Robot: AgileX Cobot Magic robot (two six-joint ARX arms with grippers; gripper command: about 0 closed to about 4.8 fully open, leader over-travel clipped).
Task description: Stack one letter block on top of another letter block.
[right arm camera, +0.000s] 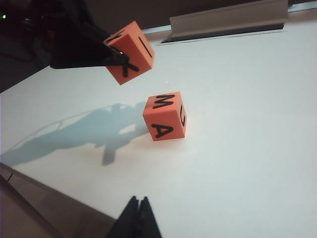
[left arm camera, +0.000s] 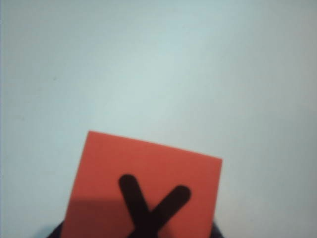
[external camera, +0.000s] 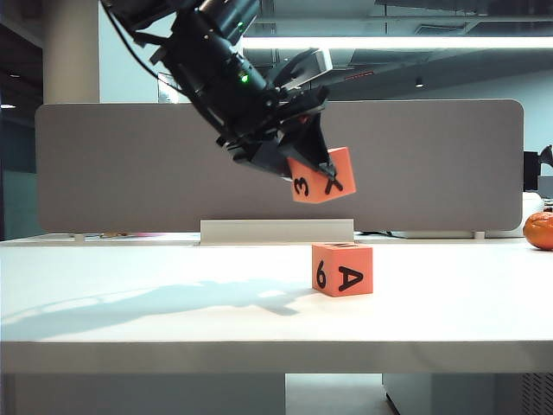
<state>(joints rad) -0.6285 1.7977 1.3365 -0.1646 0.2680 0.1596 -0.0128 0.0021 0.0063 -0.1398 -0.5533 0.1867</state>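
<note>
Currently, scene by label:
Left gripper (external camera: 304, 164): being seen in the air above the table, left of centre in the exterior view, angled down toward the right; jaws being kept partly apart and clamped on the Y/3 block.
Y/3 block (external camera: 322, 176): being held off the table, tilted, 3 and Y faces being shown to the exterior camera; hanging above the A/6 block and slightly to its left, clearly apart from it, nothing touching. In the left wrist view the Y face (left arm camera: 143, 193) is filling the lower frame, white surface behind it. In the right wrist view it (right arm camera: 131, 51) is being gripped by dark fingers (right arm camera: 110, 54).
A/6 block (external camera: 342, 269): sitting flat and upright on the table, 6 and A faces being shown to the front; also being seen in the right wrist view (right arm camera: 165, 116) with an M-like mark on top.
Right gripper (right arm camera: 138, 218): being seen only in its own wrist view, low near the table edge, well apart from both blocks; fingertips being pressed together, nothing being held.
Table (external camera: 155, 303): white, arm shadow being cast left of the A/6 block.
Orange round object (external camera: 539, 230): sitting at the far right edge, partly cut off.
Grey panel (external camera: 121, 164): standing behind the table.
</note>
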